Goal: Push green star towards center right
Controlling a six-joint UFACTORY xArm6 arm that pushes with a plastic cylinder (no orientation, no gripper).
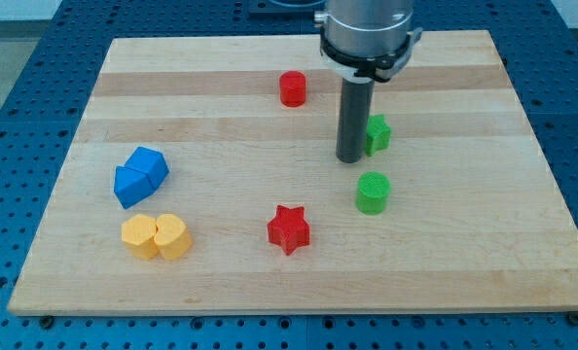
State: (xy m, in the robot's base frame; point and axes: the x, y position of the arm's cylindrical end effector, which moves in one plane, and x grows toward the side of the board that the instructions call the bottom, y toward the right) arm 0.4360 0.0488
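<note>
On a wooden board (523,243), my tip (350,159) rests touching the left side of the green star (378,133), right of centre toward the view's top. No fingers exist; the arm ends in a bare rod. A green cylinder (373,192) sits just below. Pushing seems underway; next, I judge, a steady slide toward the view's right, slightly downward.

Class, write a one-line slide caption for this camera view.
My tip touches the green star's left side on the wooden board, above the green cylinder.
</note>
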